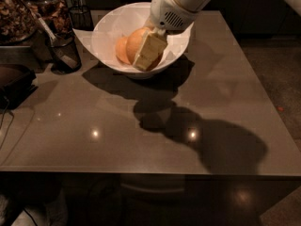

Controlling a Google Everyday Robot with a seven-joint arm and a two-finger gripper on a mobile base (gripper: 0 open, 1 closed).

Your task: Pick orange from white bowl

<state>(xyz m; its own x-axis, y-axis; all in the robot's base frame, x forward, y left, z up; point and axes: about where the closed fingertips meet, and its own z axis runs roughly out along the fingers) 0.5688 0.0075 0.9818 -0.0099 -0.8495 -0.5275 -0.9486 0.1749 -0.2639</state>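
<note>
Tabletop (141, 140): claw (149, 51), orange (120, 51) in white bowl (106, 28)

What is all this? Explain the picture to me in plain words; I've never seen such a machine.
There is one picture, looking down on a grey table from above; where the camera sits is not known. The white shape at the top is a robot arm. Its tip, the tool, reaches down into a white bowl lined with paper. Two fruits lie in the bowl: a paler orange on the left and a darker orange beside it, which the tool partly covers. Whether the tool grips anything cannot be seen. A dark mesh cup stands left of the bowl.
</note>
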